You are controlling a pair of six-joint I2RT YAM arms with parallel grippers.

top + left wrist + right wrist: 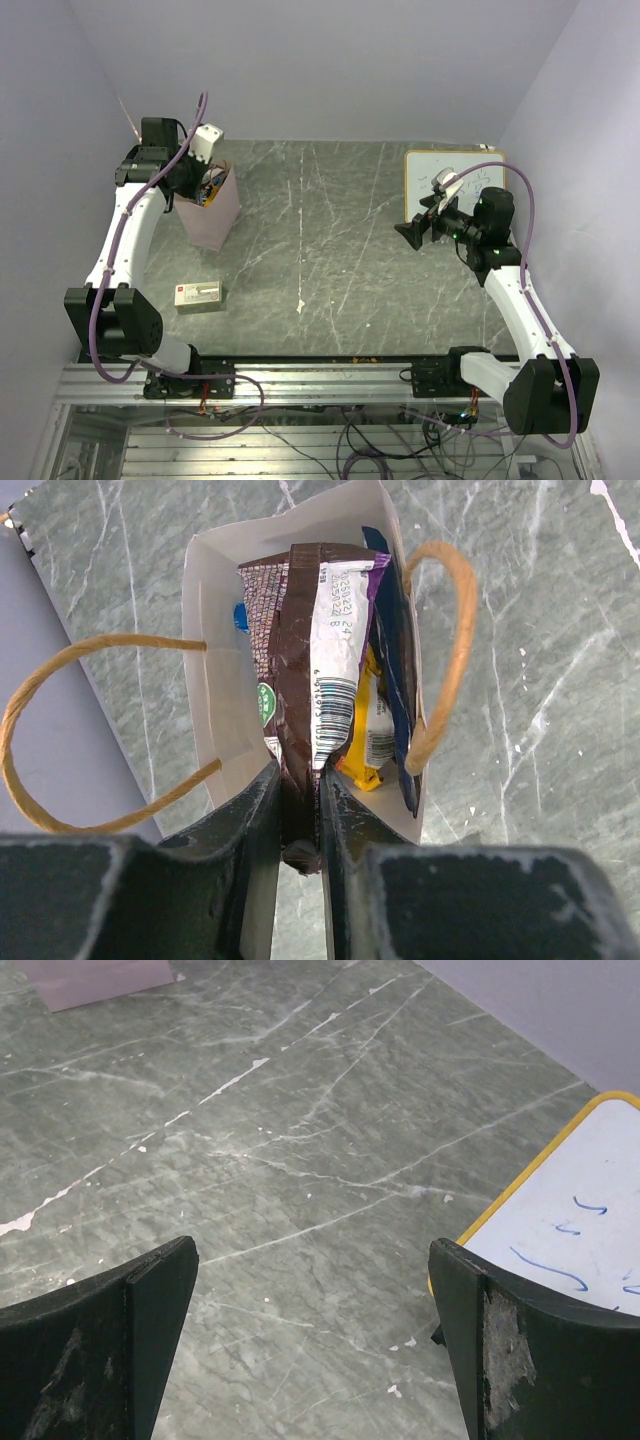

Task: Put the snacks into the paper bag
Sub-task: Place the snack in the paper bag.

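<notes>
The pale mauve paper bag (212,212) stands upright at the table's far left. In the left wrist view its white inside (215,630) holds several snacks: a dark blue packet (396,670), a yellow one (365,750), others partly hidden. My left gripper (300,815) hovers over the bag's mouth, shut on a dark purple-brown packet (310,650) that hangs down into the bag. In the top view the left gripper (205,175) sits right above the bag. My right gripper (412,234) is open and empty above bare table (310,1290), left of the whiteboard.
A pale beige box with a red mark (198,294) lies at the front left. A yellow-framed whiteboard (452,183) lies at the far right; its yellow edge shows in the right wrist view (545,1160). The bag's rope handles (455,630) splay outward.
</notes>
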